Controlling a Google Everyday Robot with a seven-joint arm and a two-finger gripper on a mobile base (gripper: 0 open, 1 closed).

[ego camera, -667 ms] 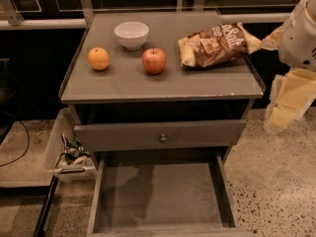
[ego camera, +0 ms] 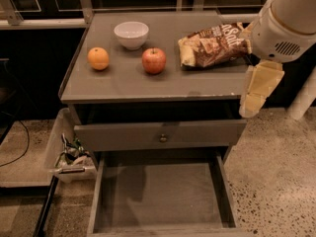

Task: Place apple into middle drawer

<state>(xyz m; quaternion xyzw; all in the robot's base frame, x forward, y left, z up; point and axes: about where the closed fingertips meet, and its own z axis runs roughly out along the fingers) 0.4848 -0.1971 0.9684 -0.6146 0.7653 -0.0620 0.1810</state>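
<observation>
The red apple (ego camera: pixel 154 60) with yellowish patches stands on the grey cabinet top (ego camera: pixel 128 85), near the middle. The middle drawer (ego camera: pixel 158 194) is pulled out wide open below, and its flat floor is bare. My gripper (ego camera: pixel 251 106) hangs at the right side of the cabinet, beside the top's right front corner, pointing down. It is well to the right of the apple and holds nothing that I can see. The white arm (ego camera: pixel 286 23) reaches in from the upper right.
An orange (ego camera: pixel 98 58) lies left of the apple, and a white bowl (ego camera: pixel 131 34) stands behind them. A brown chip bag (ego camera: pixel 215 46) lies at the right of the top. A shut drawer front with a brass knob (ego camera: pixel 162 138) sits above the open drawer. A bin (ego camera: pixel 69 154) stands on the floor at the left.
My arm and gripper have moved left and slightly up, closer to the cabinet's right edge. The apple and the other objects have not moved.
</observation>
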